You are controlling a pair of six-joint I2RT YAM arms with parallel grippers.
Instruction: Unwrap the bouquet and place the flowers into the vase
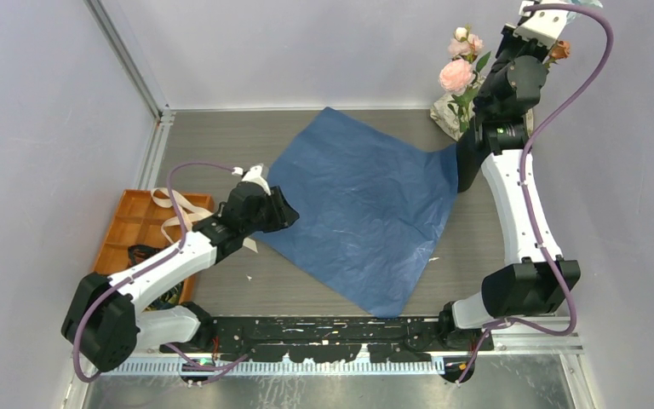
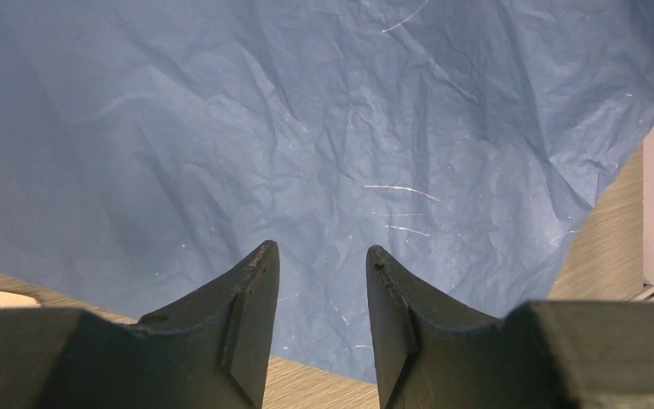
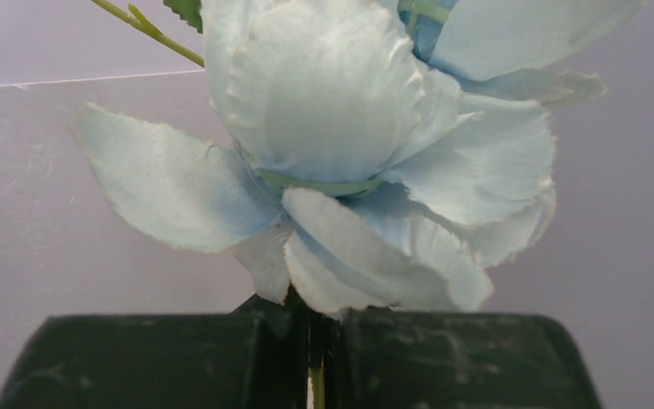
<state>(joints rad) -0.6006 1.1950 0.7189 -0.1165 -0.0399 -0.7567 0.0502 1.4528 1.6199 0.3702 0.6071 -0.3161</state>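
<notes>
- The big crinkled blue paper sheet is lying spread flat on the grey table, and we're using it as our landmark.
- The left gripper sits at the sheet's left edge. Its jaws are partly apart with nothing between them, and the paper lies just beyond and under the tips.
- The right gripper is up high past the sheet's far right corner. Its jaws are pinched tight on the green stem of a pale blue fabric flower, with the bloom right above the fingertips.
- Pink fabric roses stand upright near that same far right corner.
- We honestly can't pick out the vase from the arm's black parts there.
- An orange plastic tray with a cream ribbon sits left of the sheet.
</notes>
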